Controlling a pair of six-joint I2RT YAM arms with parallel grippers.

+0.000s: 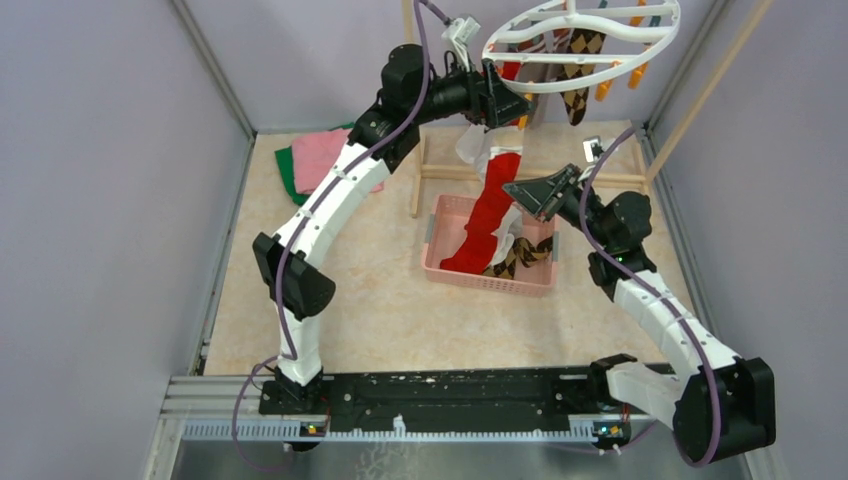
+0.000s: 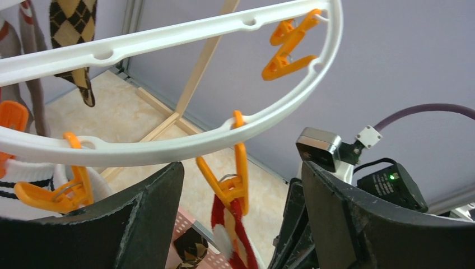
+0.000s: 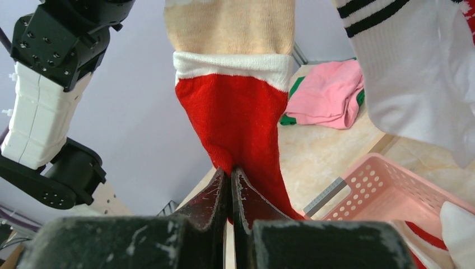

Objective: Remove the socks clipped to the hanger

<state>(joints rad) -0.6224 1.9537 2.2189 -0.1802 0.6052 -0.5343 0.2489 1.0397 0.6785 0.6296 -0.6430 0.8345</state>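
Reaching up under the round white hanger [image 2: 168,148], the left gripper [image 2: 242,168] is holding its jaws wide apart on either side of an orange clip [image 2: 232,188] that is pinching a red-and-white sock [image 2: 238,241]. The right gripper [image 3: 229,175] is pressing its fingers together against the same hanging sock [image 3: 235,112]; whether cloth is caught between them is unclear. That sock is trailing down into the pink basket [image 1: 440,268], beside an argyle sock [image 1: 525,255].

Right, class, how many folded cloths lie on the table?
2: a pink cloth at the back left corner, a green cloth partly beneath it. Others may be hidden.
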